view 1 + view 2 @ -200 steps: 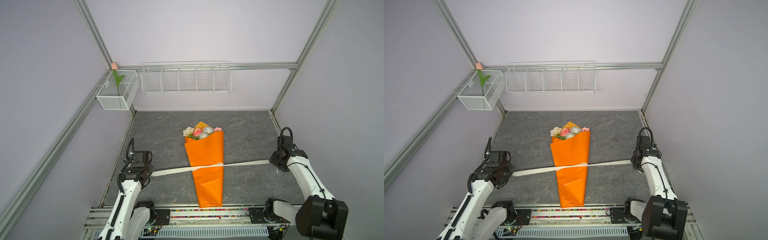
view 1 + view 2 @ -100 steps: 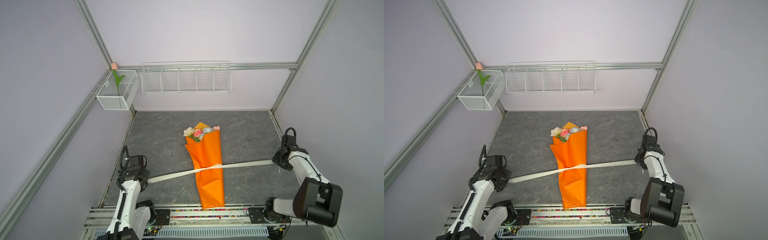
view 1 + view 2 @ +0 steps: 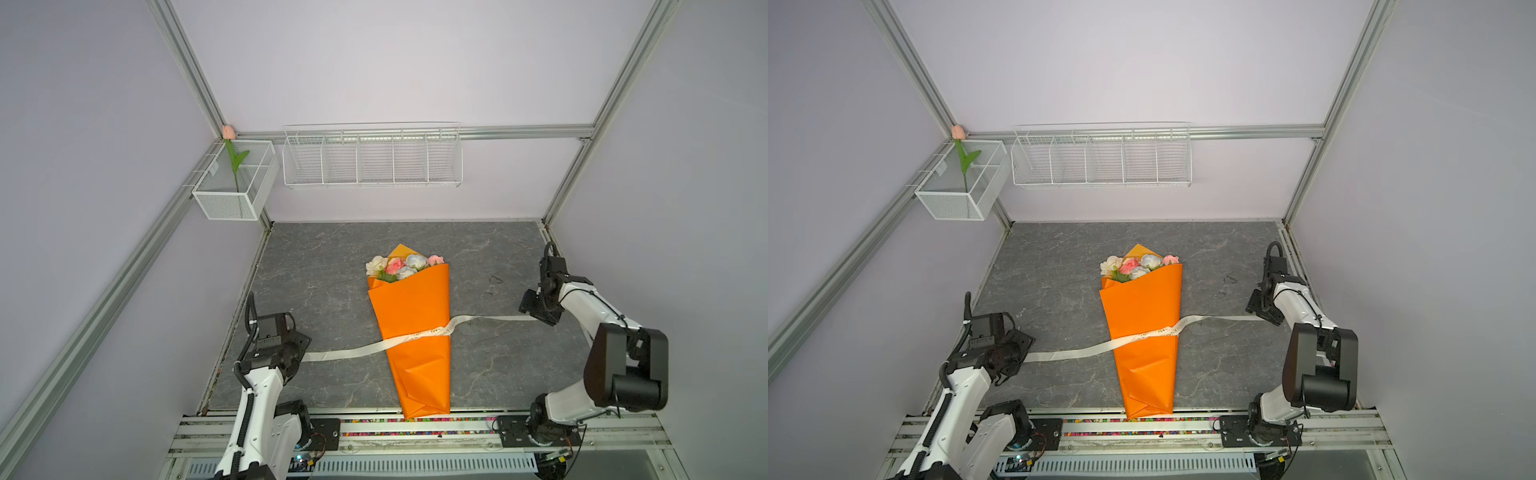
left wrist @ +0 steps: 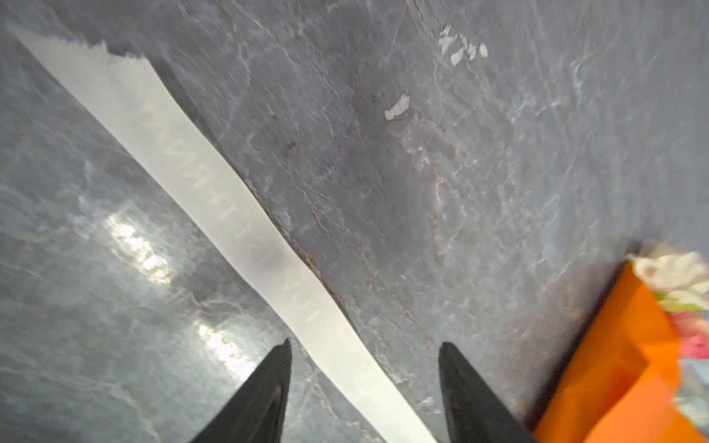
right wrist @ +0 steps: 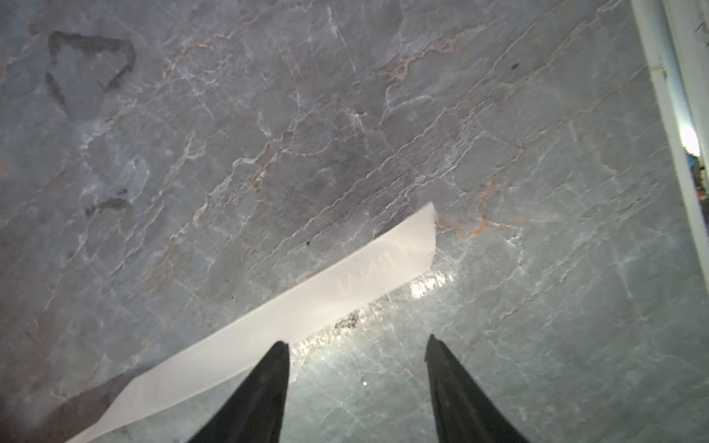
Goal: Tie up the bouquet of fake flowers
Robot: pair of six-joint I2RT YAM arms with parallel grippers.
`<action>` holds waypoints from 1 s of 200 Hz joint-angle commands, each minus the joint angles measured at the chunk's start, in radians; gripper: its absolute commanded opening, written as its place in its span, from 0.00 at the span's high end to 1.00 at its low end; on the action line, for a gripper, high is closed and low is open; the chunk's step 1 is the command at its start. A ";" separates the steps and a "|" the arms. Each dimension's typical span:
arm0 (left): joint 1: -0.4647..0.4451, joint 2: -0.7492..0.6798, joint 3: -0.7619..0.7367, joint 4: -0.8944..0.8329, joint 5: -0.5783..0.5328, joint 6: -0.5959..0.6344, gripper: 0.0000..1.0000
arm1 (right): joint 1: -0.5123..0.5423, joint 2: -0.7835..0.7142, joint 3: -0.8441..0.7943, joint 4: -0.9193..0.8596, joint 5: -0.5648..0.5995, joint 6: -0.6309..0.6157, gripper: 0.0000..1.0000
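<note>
Left gripper (image 4: 364,345) jaws stood apart, ribbon (image 4: 230,214) flat on the table (image 4: 460,153) between them; right gripper (image 5: 356,341) apart too (ribbon end beside one finger); bouquet of fake flowers (image 3: 401,266) lay mid-table in orange wrapping paper (image 3: 415,332); tulip (image 3: 235,166) stood in the wall-hung mesh basket (image 3: 224,208).

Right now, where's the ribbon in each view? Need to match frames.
Top view: ribbon crosses the orange wrap, low centre, ends trailing both sides.
Top view: ribbon across the orange wrap, likewise.
Left wrist: long strip with frayed end; orange wrap at the edge.
Right wrist: cut end only; no wrap.
Landmark: grey marbled table, in all four.
</note>
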 commanded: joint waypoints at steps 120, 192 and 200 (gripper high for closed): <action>-0.719 0.166 -0.130 0.543 0.058 -0.770 0.30 | 0.463 -0.240 -0.308 0.383 -0.282 0.675 0.35; -0.752 0.332 -0.184 0.810 0.107 -0.949 0.23 | 0.508 -0.197 -0.301 0.432 -0.258 0.733 0.35; -0.751 0.360 -0.170 0.830 0.133 -0.951 0.23 | 0.508 -0.201 -0.316 0.448 -0.257 0.760 0.35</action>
